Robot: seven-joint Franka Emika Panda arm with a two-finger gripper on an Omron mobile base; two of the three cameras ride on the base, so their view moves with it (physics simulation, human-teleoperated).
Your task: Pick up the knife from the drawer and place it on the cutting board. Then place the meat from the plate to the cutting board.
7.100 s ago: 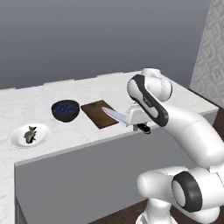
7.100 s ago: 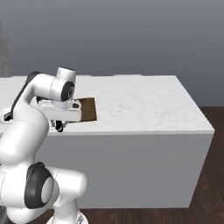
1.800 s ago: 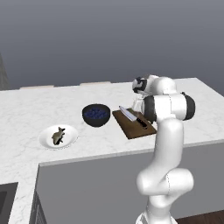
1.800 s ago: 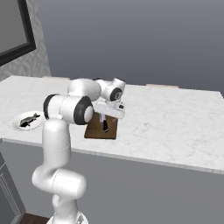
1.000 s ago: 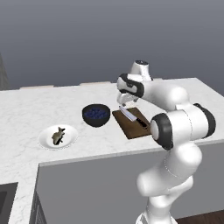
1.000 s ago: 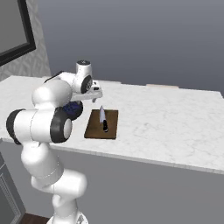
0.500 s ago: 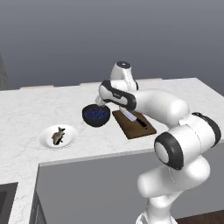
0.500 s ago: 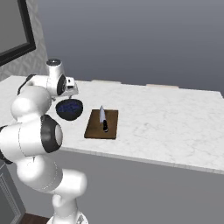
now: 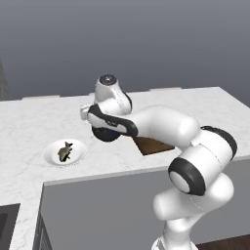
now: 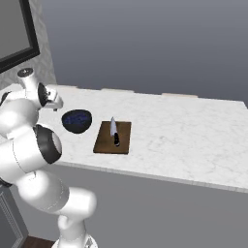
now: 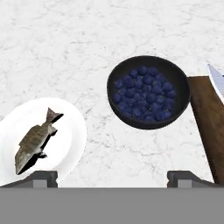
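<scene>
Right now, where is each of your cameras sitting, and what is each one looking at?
Left base view: behind the arm on its left, looking down over the counter at the plate with the meat; the white arm crosses it.
Right base view: behind on the right, facing the cutting board, the knife and the bowl; the arm rises at left.
Hand view: on the hand, looking straight down; fingertips at the bottom.
All three share the bowl and board.

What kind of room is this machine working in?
Most likely a kitchen, computer-rendered rather than real. A long marble counter carries a cutting board with a knife on it, a dark bowl of blueberries, and a white plate holding a small fish-shaped piece of meat.
</scene>
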